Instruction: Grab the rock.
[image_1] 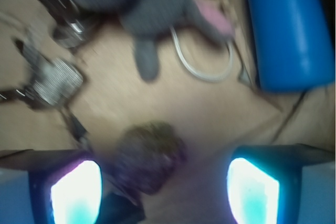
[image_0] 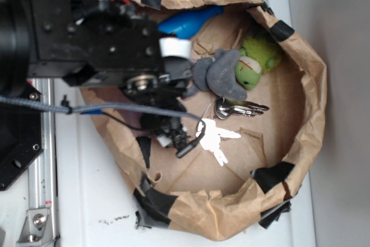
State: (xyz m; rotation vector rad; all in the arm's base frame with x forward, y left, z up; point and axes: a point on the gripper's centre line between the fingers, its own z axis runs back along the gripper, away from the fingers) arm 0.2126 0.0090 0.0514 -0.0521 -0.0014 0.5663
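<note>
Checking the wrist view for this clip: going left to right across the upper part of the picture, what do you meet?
Keys → grey plush toy → white ring → blue bottle. The rock lies lower, between the fingers.

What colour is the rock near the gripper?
Dark brown-grey rock, clearest in the wrist view.
</note>
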